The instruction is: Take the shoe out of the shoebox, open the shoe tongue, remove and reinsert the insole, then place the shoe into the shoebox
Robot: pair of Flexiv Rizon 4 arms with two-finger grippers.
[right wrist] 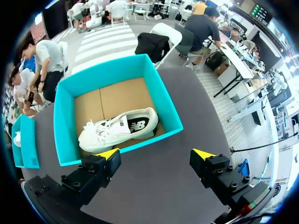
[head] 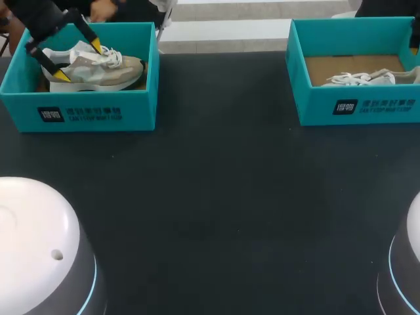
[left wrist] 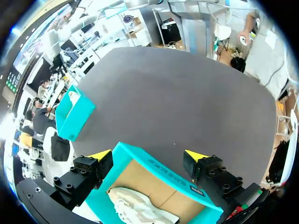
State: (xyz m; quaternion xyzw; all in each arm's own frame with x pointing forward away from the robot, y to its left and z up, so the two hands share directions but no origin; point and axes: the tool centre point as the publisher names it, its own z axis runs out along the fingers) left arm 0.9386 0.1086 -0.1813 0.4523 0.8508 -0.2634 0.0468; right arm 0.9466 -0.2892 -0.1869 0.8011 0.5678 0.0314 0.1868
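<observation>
Head view: the left gripper (head: 79, 60) is hovering spread open over the beige shoe (head: 108, 71) lying in the left shoebox (head: 92, 108). Taking-out seems to be starting, calling for a closing pinch. The right gripper (right wrist: 156, 153) is waiting, spread, near the right shoebox (right wrist: 65, 121).

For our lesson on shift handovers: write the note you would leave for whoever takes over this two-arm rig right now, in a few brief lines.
Left gripper: open, fingers spread above the grey shoe inside the left shoebox; no grip.
Right gripper: open, empty, over the table, short of the right shoebox, which holds a white shoe.
Done: nothing that shows; both shoes lie in their boxes.
Left: every step, probably starting with lifting the grey shoe out.
</observation>
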